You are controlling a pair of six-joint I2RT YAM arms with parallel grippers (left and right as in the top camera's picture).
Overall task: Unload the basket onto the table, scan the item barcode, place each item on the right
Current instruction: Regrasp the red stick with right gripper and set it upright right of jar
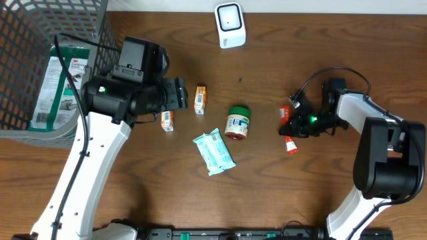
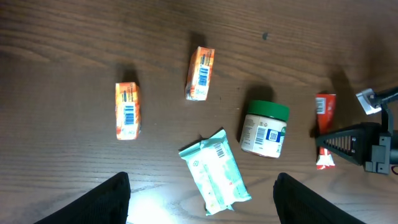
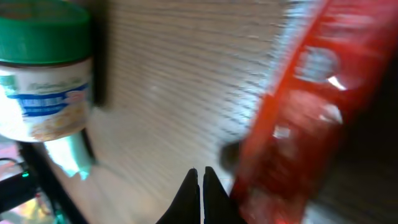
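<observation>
A dark brown wooden surface point(image 1: 280, 187) fills the overhead view, with a wire basket point(image 1: 20, 40) at the upper left and a white scanner point(image 1: 229, 25) at the top centre.

The red tube point(image 1: 291, 143) is a slim packet, red along most of its length with a whitish lower end. It lies flat on the surface at centre right. In the right wrist view it is a red blur point(image 3: 311, 106) on the right side.

The right arm rises from the lower right corner and bends leftward. The right pincer point(image 1: 287, 129) is clenched with nothing between its fingers point(image 3: 200, 180). Its tip lies at the tube's middle; whether it touches I cannot tell. The left arm rises from the lower left. The left pincer point(image 2: 202, 180) is released, jaws wide, above two orange boxes point(image 1: 200, 99), a pack of wipes point(image 1: 214, 151) and a green-lidded jar point(image 1: 237, 122).

The tube's long axis runs nearly top to bottom of the overhead frame, whitish end toward the lower edge.
</observation>
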